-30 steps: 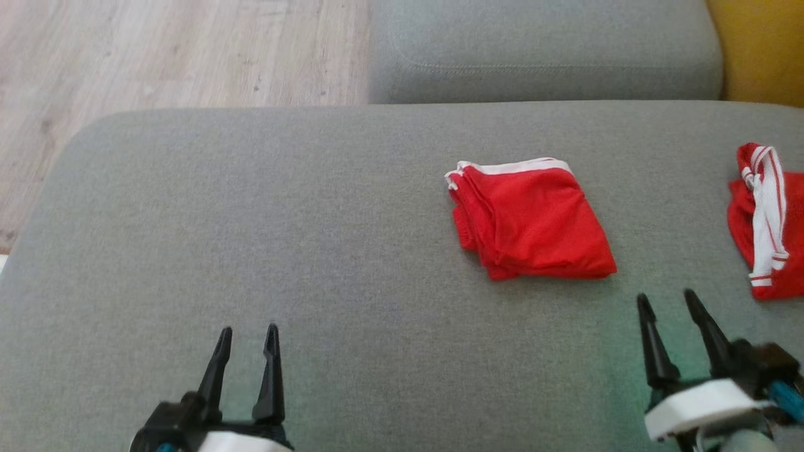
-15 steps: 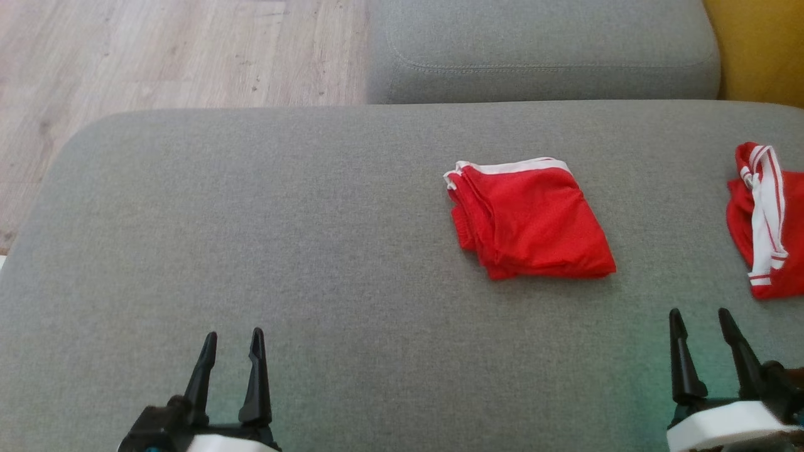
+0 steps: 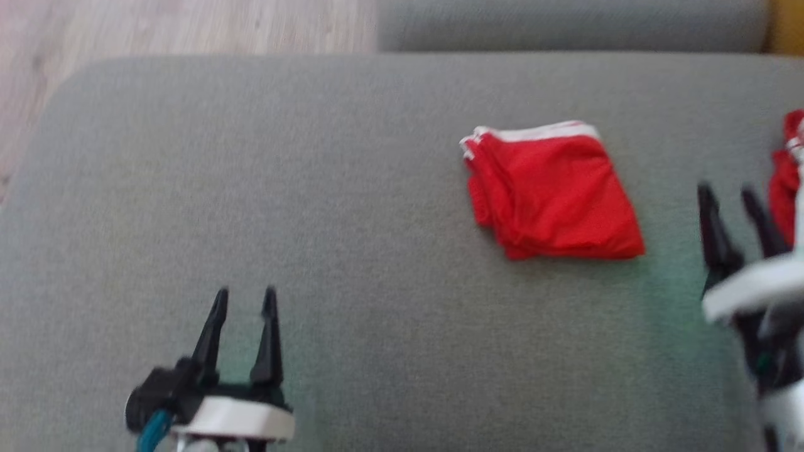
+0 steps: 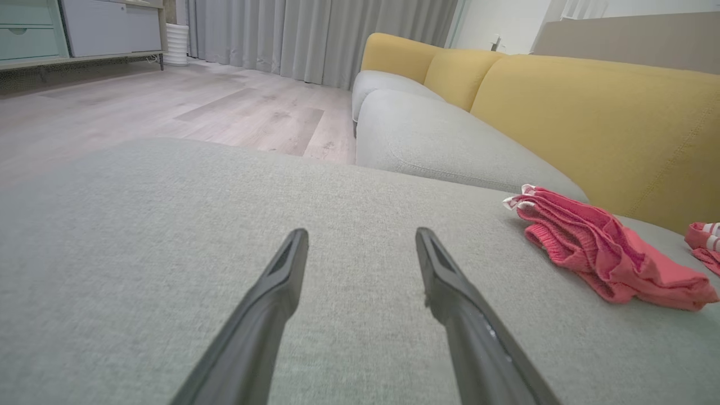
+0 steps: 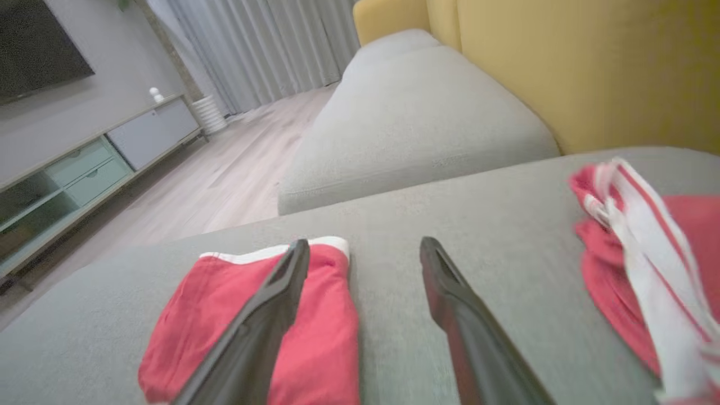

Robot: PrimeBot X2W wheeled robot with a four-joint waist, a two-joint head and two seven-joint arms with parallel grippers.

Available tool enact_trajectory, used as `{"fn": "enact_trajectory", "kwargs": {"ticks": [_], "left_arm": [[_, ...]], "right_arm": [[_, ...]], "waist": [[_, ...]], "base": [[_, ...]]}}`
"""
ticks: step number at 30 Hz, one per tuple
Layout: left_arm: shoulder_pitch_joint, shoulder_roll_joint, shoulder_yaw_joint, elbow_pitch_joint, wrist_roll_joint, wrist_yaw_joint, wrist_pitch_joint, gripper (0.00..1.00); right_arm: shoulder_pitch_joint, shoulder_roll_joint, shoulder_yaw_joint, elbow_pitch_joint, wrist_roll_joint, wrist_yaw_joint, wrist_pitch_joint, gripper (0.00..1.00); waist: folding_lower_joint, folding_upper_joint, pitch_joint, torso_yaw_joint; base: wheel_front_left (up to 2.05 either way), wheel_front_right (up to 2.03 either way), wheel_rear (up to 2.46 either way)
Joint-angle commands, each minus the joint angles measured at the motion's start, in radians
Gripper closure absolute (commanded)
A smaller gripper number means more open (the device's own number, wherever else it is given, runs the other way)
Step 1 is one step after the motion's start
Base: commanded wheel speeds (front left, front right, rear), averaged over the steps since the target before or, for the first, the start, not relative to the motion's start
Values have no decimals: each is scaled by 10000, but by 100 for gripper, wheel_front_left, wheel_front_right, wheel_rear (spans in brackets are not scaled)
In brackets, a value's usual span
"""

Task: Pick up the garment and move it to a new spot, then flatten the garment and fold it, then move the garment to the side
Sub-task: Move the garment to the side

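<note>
The right gripper (image 3: 726, 188) and left gripper (image 3: 245, 292) gaped wide, empty. Folded red shorts (image 3: 553, 191) lay just left of the right one, seemingly finished. A crumpled red garment (image 5: 635, 253) on its right likely awaited folding.

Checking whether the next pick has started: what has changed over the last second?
The right gripper moved forward beside the folded red garment, toward the striped garment. The head camera shifted too. Both garments and the left gripper stayed put; both grippers open, empty.
</note>
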Motion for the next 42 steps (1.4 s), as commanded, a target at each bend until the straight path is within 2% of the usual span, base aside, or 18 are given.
{"fn": "enact_trajectory", "kwargs": {"ticks": [1, 6, 10, 15, 20, 21, 22, 26, 30, 31, 37, 42], "left_arm": [[-458, -11, 205, -365, 45, -52, -95, 0], [-985, -11, -239, -462, -38, 0, -95, 0], [-1373, -11, -649, -387, -136, 55, -95, 0], [-1723, -11, -1082, -328, -273, 170, -95, 0], [-1760, -11, -1175, -334, -367, 336, -95, 0], [-1749, -11, -1152, -347, -372, 365, -95, 0], [-1747, -11, -1129, -357, -376, 388, -95, 0], [-1788, -11, -978, -457, -341, 393, -95, 0], [-1917, -11, -826, -547, -134, 322, -95, 0], [-1917, -11, -826, -547, -134, 322, -95, 0], [-2518, -5, -867, -379, 296, 101, -95, 0], [-2910, 31, -980, -194, 524, -18, -95, 0]], "right_arm": [[-514, -266, 166, -271, 126, -7, 289, 0], [-2205, -312, -33, 662, 843, -7, 2482, 0], [-3036, -435, 189, 1576, 876, -7, 3632, 0], [-3477, -555, 300, 2575, 1053, -7, 4503, 0], [-3572, -487, 184, 3055, 1624, -7, 4972, 0], [-3610, -461, 142, 3059, 1717, -7, 4934, 76], [-3643, -446, 96, 3054, 1783, -7, 4858, 100], [-3704, -433, 178, 2690, 2166, -7, 4574, 100], [-3952, -713, 277, 2145, 2201, -7, 4475, 100], [-3952, -713, 277, 2145, 2201, -7, 4475, 100], [-4390, -1537, 29, 1192, 2225, -7, 4653, 100], [-4507, -2293, -716, 964, 2096, -7, 5004, 100]], "waist": [[-3, 0, 491, 222], [-3, 0, 1329, 622], [-3, 0, 1750, 1000], [-3, 0, 2017, 1375], [-3, 0, 2056, 1405], [-3, 0, 2064, 1350], [-3, 0, 2059, 1288], [-3, 0, 1998, 649], [-3, 0, 2292, -257], [-3, 0, 2292, -257], [-3, 0, 2828, -1318], [-3, 0, 3089, -1755]], "base": [[0, 0, 0], [0, 0, 0], [0, 0, 0], [0, 0, 0], [0, 0, 0], [0, 0, 0], [0, 0, 0], [0, 0, 0], [0, 0, 0], [0, 0, 0], [0, 0, 0], [0, 0, 0]]}}
